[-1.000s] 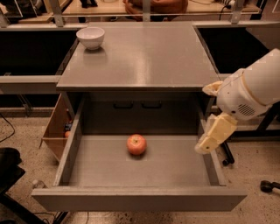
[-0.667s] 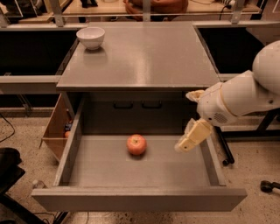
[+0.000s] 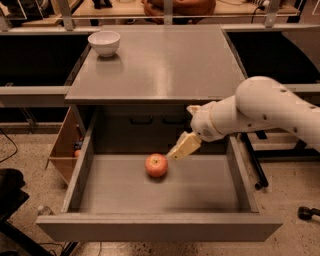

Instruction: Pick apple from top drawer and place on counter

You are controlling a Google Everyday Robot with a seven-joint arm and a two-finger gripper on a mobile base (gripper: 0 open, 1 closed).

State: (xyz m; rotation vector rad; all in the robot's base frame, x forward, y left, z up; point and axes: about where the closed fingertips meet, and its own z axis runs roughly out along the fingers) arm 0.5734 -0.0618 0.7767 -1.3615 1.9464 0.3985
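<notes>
The red-orange apple [image 3: 156,165] lies on the floor of the open top drawer [image 3: 160,227], a little left of its middle. The grey counter [image 3: 165,65] is the cabinet top behind and above the drawer. My gripper [image 3: 184,147] reaches in from the right on a white arm, over the drawer's back part. Its cream-coloured fingers [image 3: 186,145] point down-left toward the apple and end just to the right of it, apart from it. It holds nothing.
A white bowl [image 3: 104,43] stands at the counter's far left corner. A wooden table with metal rails [image 3: 165,10] runs behind the counter. An open wooden box [image 3: 65,145] sits on the floor left of the drawer. Dark stands are on the floor at right.
My gripper and arm have moved left from the drawer's right wall to just right of the apple. The apple and the drawer have not moved.
</notes>
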